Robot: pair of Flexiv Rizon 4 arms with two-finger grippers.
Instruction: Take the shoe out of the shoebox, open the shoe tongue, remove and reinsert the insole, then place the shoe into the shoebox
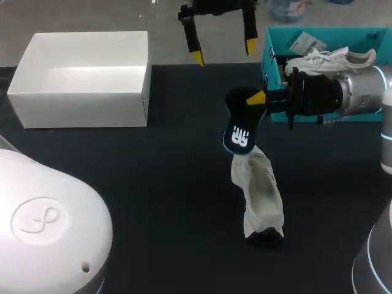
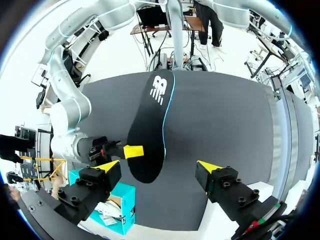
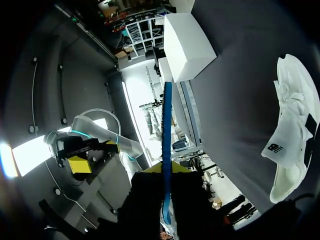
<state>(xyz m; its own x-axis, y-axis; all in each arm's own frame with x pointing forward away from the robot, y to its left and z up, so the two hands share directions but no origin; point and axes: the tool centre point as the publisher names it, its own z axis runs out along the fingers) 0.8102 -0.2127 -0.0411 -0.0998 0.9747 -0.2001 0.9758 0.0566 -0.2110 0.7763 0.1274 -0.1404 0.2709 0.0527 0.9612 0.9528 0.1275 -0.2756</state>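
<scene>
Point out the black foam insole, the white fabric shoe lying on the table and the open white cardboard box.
Insole (image 1: pixel 240 125): head view, its middle.
Shoe (image 1: pixel 260 195): head view, its opening.
Box (image 1: pixel 79 110): head view, front wall.

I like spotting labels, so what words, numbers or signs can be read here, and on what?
No words or numbers can be read.
insole: a white logo mark, no legible letters.
shoe: a small dark logo mark, too small to read.
paper tag in the teal box: print too blurred to read.
</scene>
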